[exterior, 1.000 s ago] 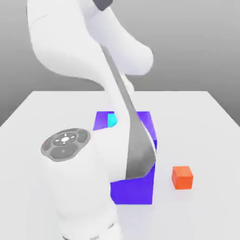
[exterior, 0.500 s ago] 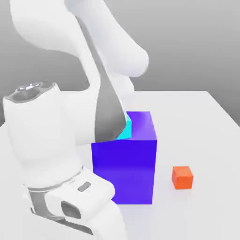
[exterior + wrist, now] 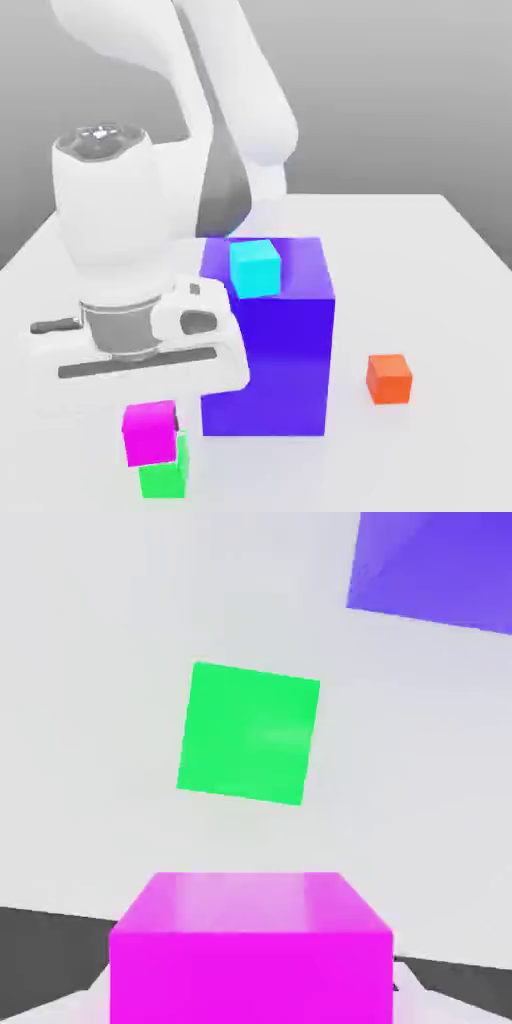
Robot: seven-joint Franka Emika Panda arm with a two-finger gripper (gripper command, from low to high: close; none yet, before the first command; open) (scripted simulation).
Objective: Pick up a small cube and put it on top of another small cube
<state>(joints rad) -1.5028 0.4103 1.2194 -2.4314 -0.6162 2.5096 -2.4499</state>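
- Exterior view: I see the gripper [image 3: 150,415] clamped on the small glossy magenta cube [image 3: 150,433], overlapping the small bright green cube [image 3: 164,477].
- Hand view: I see white table between them, so the magenta cube hangs clear above the green.

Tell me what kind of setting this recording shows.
Evidently a simulated tabletop test scene, not a real room: a plain white table against a blank grey backdrop, bearing only flat-coloured blocks, such as the big blue-purple block and the orange cube.

Bright, even, shadowless light; soft blur throughout; a faint sheen on the pink cube [image 3: 250,947].
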